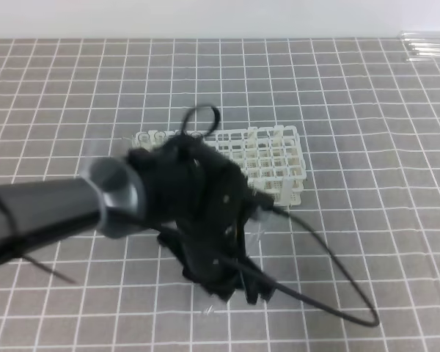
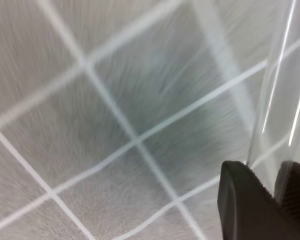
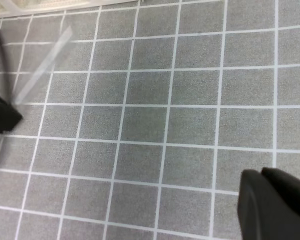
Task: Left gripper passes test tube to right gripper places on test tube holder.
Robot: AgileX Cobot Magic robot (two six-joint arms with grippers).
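In the left wrist view the test tube (image 2: 275, 95), a slender clear glass tube, runs up from between two black fingers (image 2: 242, 200); my left gripper (image 2: 267, 172) is shut on it just above the grey grid mat. From above, the left gripper (image 1: 246, 290) hangs in front of the white test tube holder (image 1: 275, 158), and its bulky black head hides part of the rack. The right wrist view shows the tube as a blurred clear streak (image 3: 45, 62) at the left. My right gripper (image 3: 261, 172) is shut and empty at the lower right, well apart from the tube.
Several more clear tubes (image 1: 429, 48) lie at the mat's far right edge. A thin black cable (image 1: 337, 271) loops from the left gripper over the mat to the right. The holder's edge (image 3: 50, 4) shows at the top of the right wrist view.
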